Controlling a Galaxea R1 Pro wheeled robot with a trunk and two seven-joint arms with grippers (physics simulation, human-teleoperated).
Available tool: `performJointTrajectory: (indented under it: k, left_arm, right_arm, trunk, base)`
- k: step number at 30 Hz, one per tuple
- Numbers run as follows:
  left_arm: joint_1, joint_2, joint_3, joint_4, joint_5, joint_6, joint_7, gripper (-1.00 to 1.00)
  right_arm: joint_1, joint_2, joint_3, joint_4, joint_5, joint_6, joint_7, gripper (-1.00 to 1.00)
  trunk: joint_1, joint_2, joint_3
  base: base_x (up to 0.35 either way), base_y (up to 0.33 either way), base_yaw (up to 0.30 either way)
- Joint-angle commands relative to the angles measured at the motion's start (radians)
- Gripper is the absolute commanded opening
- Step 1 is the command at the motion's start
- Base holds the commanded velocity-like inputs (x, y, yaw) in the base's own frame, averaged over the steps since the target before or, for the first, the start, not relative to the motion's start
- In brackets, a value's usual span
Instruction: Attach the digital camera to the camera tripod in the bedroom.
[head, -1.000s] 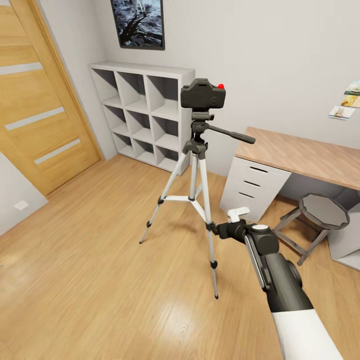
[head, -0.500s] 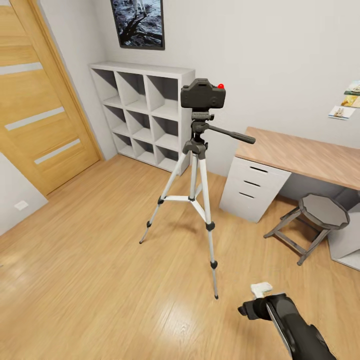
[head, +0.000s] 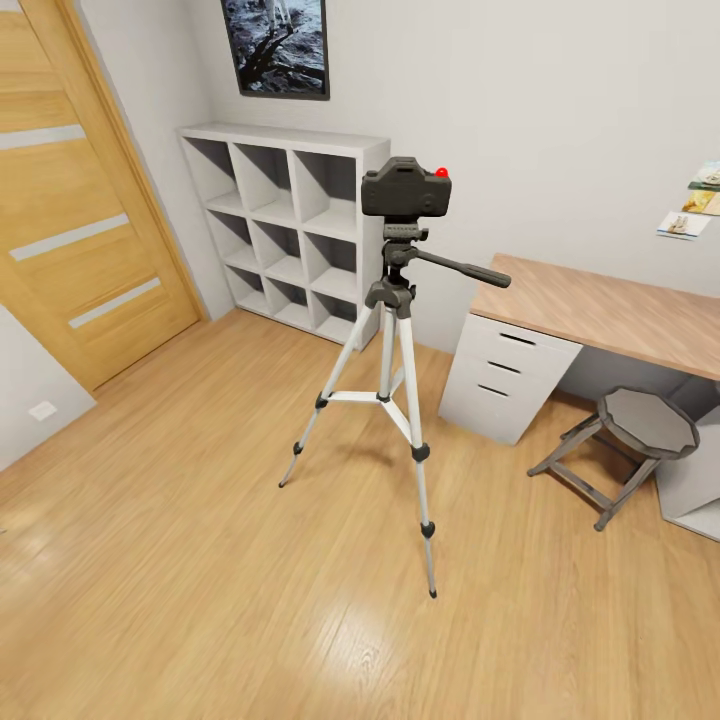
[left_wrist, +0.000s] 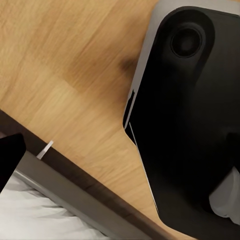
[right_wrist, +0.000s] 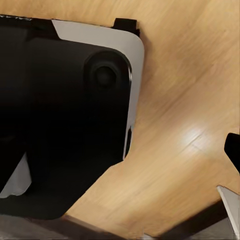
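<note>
The black camera (head: 405, 188) is sitting on the tripod (head: 388, 330), which is standing on the wood floor (head: 200, 560) near a white shelf (head: 285, 225); the state of the pincers cannot be told.

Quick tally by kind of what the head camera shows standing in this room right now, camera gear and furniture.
Digital camera, seated on top of the tripod head: 1
Camera tripod: 1
White cube shelf: 1
Wood-topped desk: 1
Grey octagonal stool: 1
Total: 5
</note>
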Motion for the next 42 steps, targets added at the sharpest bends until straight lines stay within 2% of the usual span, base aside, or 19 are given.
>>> performJointTrajectory:
  k: [1, 5, 8, 21, 26, 34, 35, 42]
  left_arm:
    - [-0.001, 0.000, -0.008, -0.001, 0.006, 0.004, 0.003, 1.00]
    - [-0.001, 0.000, -0.008, -0.001, 0.006, 0.006, 0.003, 1.00]
    - [-0.001, 0.000, -0.008, -0.001, 0.006, 0.007, 0.003, 1.00]
    - [-0.001, 0.000, -0.008, -0.001, 0.006, 0.014, 0.002, 1.00]
    - [-0.001, 0.000, -0.008, -0.001, 0.006, 0.015, 0.002, 1.00]
    - [0.000, 0.000, -0.008, -0.001, 0.006, 0.015, 0.001, 1.00]
    - [0.020, 0.000, -0.008, 0.000, 0.006, -0.004, 0.009, 1.00]
    - [0.052, -0.005, -0.008, 0.000, 0.006, -0.004, 0.005, 1.00]
  right_arm:
    - [0.000, -0.001, -0.010, 0.030, 0.010, -0.019, 0.001, 1.00]
    - [0.000, -0.016, -0.009, 0.136, 0.008, -0.109, -0.018, 1.00]
    - [0.002, -0.025, -0.009, 0.161, 0.007, -0.138, -0.024, 1.00]
    - [0.066, -0.037, -0.011, 0.187, 0.002, -0.192, -0.031, 1.00]
    - [0.118, -0.035, -0.013, 0.188, 0.001, -0.229, -0.031, 1.00]
    - [0.137, -0.034, -0.013, 0.189, 0.000, -0.233, -0.029, 1.00]
    - [0.140, -0.028, -0.015, 0.190, -0.010, -0.208, -0.057, 1.00]
    - [0.142, -0.021, -0.016, 0.190, -0.015, -0.208, -0.067, 1.00]
  trunk:
    - [0.000, -0.002, -0.001]
    - [0.000, -0.002, -0.001]
    - [0.000, -0.002, -0.001]
    - [0.000, -0.002, -0.001]
    - [0.000, -0.002, -0.001]
    - [0.000, -0.002, -0.001]
    - [0.000, -0.002, -0.001]
    - [0.000, -0.002, 0.008]
  base:
    - [0.000, 0.000, 0.000]
    - [0.000, 0.000, 0.000]
    - [0.000, 0.000, 0.000]
    - [0.000, 0.000, 0.000]
    - [0.000, 0.000, 0.000]
    - [0.000, 0.000, 0.000]
    - [0.000, 0.000, 0.000]
    - [0.000, 0.000, 0.000]
